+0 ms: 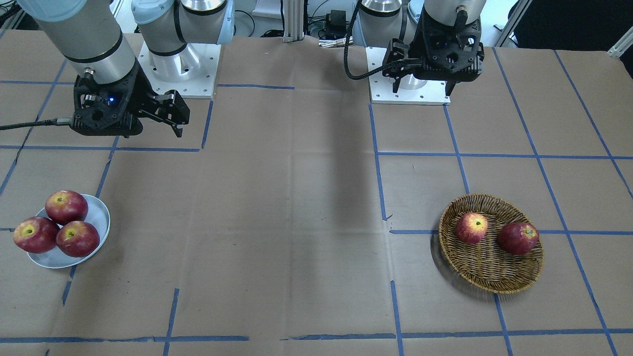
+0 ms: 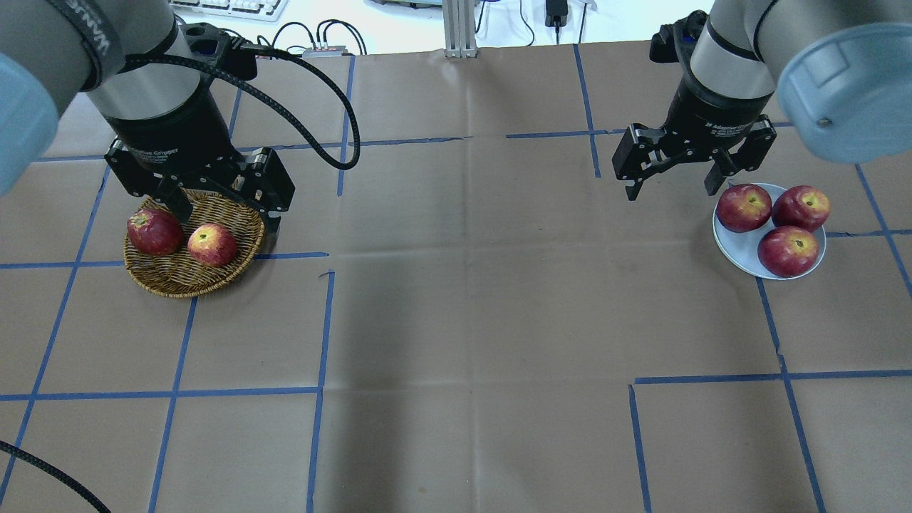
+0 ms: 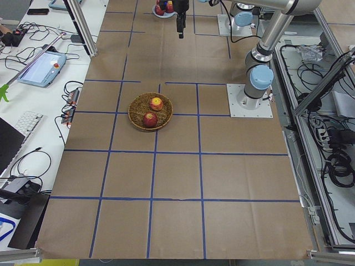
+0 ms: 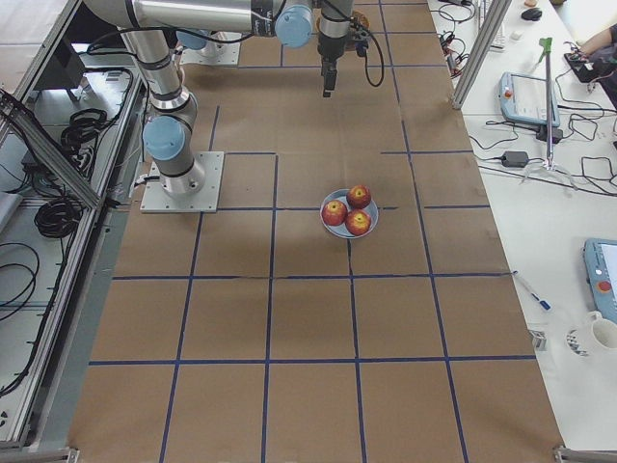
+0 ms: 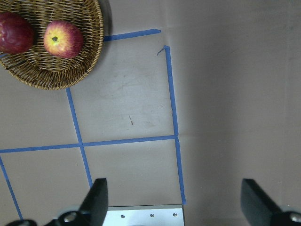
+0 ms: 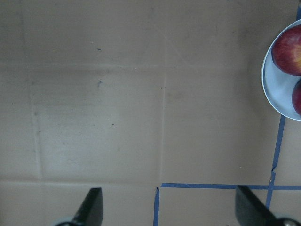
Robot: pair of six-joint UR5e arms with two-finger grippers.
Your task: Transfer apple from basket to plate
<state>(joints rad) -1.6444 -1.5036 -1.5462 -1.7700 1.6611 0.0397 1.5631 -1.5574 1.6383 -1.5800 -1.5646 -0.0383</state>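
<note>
The pinkish-red, yellow-streaked apple [image 1: 472, 228] lies in the wicker basket [image 1: 489, 284] beside a darker red apple [image 1: 518, 238]. It also shows in the overhead view [image 2: 212, 244] and the left wrist view [image 5: 63, 39]. My left gripper [image 2: 226, 219] is open and empty, held high beside the basket, toward the robot and the table's middle. The white plate [image 2: 734, 249] holds three dark red apples. My right gripper [image 2: 671, 189] is open and empty, raised beside the plate on its inner side. The plate's edge [image 6: 273, 94] shows in the right wrist view.
Brown paper with blue tape lines [image 2: 320, 320] covers the table between basket and plate. The two arm bases [image 1: 405, 89] stand on white mounts at the robot's side. A desk with a keyboard and cables lies off the table's side opposite the robot.
</note>
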